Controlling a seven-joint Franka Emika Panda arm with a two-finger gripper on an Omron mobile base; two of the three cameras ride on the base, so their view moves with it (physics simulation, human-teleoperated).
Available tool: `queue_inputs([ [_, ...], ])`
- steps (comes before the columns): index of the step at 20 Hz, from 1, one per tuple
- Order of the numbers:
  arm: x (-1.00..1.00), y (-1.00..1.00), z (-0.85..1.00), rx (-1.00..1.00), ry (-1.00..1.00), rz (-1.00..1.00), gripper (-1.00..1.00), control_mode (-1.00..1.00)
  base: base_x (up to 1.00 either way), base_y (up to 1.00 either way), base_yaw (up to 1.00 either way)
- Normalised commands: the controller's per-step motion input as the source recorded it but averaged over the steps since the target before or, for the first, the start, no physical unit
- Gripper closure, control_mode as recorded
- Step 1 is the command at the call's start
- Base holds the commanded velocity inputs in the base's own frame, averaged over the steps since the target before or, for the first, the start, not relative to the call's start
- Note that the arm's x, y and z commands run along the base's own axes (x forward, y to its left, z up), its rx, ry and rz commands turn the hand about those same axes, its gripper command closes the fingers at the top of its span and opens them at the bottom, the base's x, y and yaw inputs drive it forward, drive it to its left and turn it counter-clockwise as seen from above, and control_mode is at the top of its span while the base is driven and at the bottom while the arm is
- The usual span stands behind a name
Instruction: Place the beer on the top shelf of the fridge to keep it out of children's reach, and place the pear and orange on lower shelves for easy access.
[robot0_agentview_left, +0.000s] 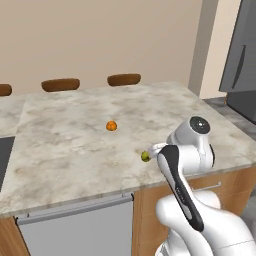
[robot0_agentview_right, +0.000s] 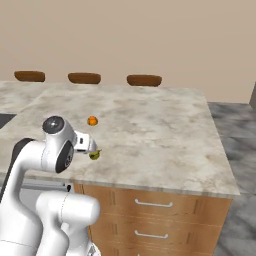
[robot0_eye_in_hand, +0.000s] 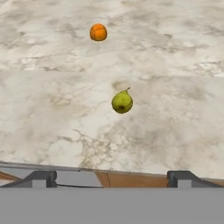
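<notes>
On the marble counter (robot0_eye_in_hand: 183, 87) we saw the pear (robot0_eye_in_hand: 122, 101) near the front edge, the orange (robot0_eye_in_hand: 98, 32) farther back, well apart, our gripper (robot0_eye_in_hand: 111, 178) hung before the pear, jaws wide open, holding nothing.

No readable text from my station.
I find no readable lettering, labels, brands, numbers or signs on any surface across my three camera feeds.

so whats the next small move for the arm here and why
Probably ease the end effector forward and down over the pear. Its jaws are open and empty, the pear lies nearest, right ahead in the hand view near the counter edge, with the orange farther back and apart from it.
</notes>
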Motion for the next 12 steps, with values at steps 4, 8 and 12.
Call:
queue_inputs([
  [4,0.25,0.0,-0.1,0.0,0.13,-0.1,-1.0,-1.0,0.0,0.0,0.0],
  [8,0.23,0.0,-0.08,0.01,0.08,-0.05,-1.0,-1.0,0.0,0.0,0.0],
  [12,0.24,0.0,-0.05,0.02,0.03,-0.02,-1.0,-1.0,0.0,0.0,0.0],
])
